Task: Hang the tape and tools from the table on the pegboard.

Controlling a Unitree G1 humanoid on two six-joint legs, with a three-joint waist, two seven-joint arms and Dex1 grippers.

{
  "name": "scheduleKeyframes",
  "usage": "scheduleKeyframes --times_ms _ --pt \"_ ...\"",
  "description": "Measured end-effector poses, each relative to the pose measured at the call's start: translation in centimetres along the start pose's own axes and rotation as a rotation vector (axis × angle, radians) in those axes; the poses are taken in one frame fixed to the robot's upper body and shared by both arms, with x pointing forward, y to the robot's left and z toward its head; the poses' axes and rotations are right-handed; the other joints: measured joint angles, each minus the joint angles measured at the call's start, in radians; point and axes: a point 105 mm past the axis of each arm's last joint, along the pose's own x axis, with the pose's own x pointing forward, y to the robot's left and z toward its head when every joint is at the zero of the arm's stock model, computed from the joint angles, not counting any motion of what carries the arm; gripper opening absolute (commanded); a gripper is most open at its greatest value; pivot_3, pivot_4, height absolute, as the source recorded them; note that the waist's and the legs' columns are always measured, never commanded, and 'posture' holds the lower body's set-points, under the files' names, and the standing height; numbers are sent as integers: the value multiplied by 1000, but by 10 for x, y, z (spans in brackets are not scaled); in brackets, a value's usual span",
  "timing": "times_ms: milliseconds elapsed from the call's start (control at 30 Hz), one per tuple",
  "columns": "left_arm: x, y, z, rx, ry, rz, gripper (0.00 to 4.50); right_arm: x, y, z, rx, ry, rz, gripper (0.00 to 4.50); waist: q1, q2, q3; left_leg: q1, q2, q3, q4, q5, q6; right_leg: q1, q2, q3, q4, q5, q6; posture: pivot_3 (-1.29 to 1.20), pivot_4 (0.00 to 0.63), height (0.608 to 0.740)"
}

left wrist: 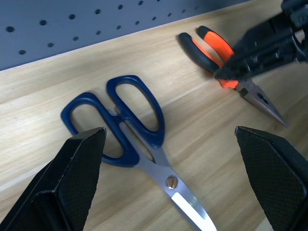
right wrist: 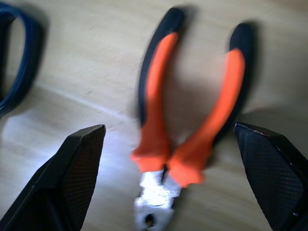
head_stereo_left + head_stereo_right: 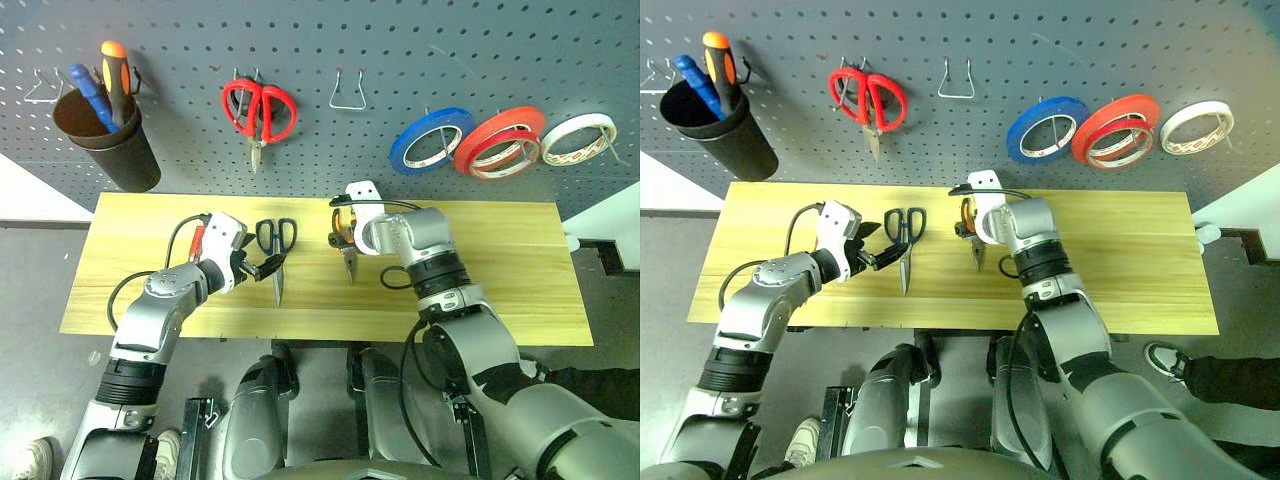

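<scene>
The left gripper [image 1: 168, 178] is spread wide with nothing between its fingers, just beside the blue-handled scissors [image 1: 127, 130], which lie flat on the wooden table [image 3: 520, 260] directly ahead of it. The right gripper [image 2: 183, 178], also spread and holding nothing, hangs just above the orange-and-black pliers [image 2: 190, 115], their handles lying between its fingers. On the pegboard [image 3: 400, 50] beyond both grippers hang four tape rolls [image 3: 500, 140] and red-handled scissors [image 3: 258, 110].
</scene>
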Motion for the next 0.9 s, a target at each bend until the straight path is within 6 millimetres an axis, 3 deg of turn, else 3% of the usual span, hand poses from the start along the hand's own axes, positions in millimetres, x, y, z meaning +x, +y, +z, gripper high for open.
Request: scheduleKeyframes --times_ms 100,200,400,667,900 --pt "-3 4 1 3 -7 15 4500 2 4 0 0 5 -11 4467 0 0 0 -1 0 0 0 0 0 -1 0 0 0 0 0 19 432 730" --pt "-4 3 1 6 -8 17 4500 4 1 2 4 5 -44 3917 0 0 0 -1 0 0 0 0 0 -1 0 0 0 0 0 19 433 730" --pt "-9 5 -3 22 3 29 4500 5 -9 2 -16 3 -89 2046 0 0 0 -1 0 0 -1 -3 -1 -2 0 0 -2 0 0 23 424 730" --pt "-13 5 -1 48 2 8 4500 -4 -9 -1 -57 28 -47 2041 1 -1 0 -11 0 0 -2 2 -5 -10 1 -1 -2 0 0 0 355 730" --pt "-27 7 1 48 -11 -40 4500 -49 -20 -14 -86 20 111 2040 6 -2 -5 -16 -1 -1 -2 2 -5 -13 1 -3 -3 1 1 -52 264 730"
